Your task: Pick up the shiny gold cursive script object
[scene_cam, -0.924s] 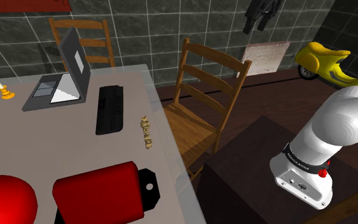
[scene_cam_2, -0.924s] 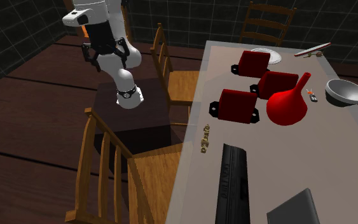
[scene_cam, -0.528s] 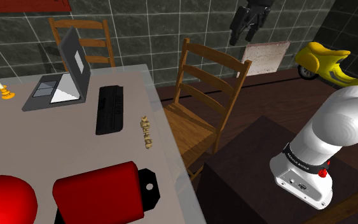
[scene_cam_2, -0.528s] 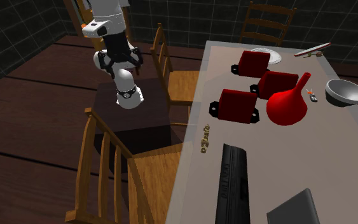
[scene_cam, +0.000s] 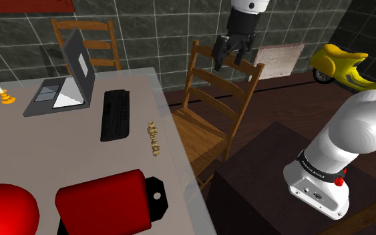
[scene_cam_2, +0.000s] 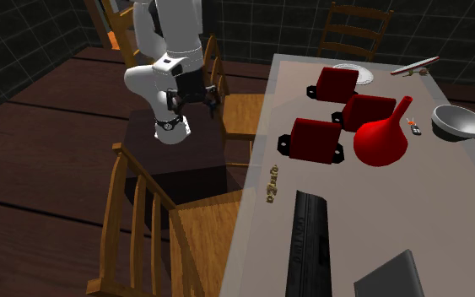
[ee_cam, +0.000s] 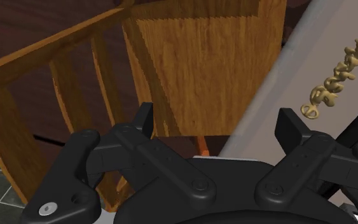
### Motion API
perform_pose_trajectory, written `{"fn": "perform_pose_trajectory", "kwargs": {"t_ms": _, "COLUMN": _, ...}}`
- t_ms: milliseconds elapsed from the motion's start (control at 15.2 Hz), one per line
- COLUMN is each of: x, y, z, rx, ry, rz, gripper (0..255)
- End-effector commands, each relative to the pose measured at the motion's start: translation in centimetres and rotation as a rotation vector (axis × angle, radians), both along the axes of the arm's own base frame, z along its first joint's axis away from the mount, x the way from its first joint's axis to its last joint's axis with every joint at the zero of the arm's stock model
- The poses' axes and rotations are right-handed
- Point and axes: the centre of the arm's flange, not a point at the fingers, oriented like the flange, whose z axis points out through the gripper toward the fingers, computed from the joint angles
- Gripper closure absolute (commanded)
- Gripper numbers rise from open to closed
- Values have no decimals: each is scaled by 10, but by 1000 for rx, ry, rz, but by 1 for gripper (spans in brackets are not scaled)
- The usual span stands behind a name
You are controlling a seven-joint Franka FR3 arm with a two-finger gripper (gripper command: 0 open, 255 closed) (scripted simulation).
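one gripper (scene_cam: 227,59), fingers spread and empty, hangs over the chair (scene_cam: 206,127); the script (scene_cam: 153,139) lies on the table (scene_cam: 79,147) below, toward the shoulder view's left, long axis along the table edge.

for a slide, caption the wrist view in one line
Open black two-finger gripper above a brown wooden chair, the small gold cursive script object lying on the pale grey table.

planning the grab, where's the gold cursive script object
The shiny gold cursive script object lies on the grey table in the shoulder view, between the black keyboard and the wooden chair.
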Motion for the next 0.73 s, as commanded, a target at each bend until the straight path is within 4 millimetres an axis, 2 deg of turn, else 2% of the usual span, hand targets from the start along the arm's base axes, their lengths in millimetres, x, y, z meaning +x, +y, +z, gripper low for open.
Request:
{"fn": "perform_pose_trajectory", "kwargs": {"t_ms": 0, "x": 5, "y": 22, "z": -18, "rx": -2, "ry": 6, "rz": -15, "gripper": 0}}
{"fn": "perform_pose_trajectory", "kwargs": {"t_ms": 660, "x": 40, "y": 125, "z": -99, "rx": -16, "ry": 40, "rz": -84, "gripper": 0}}
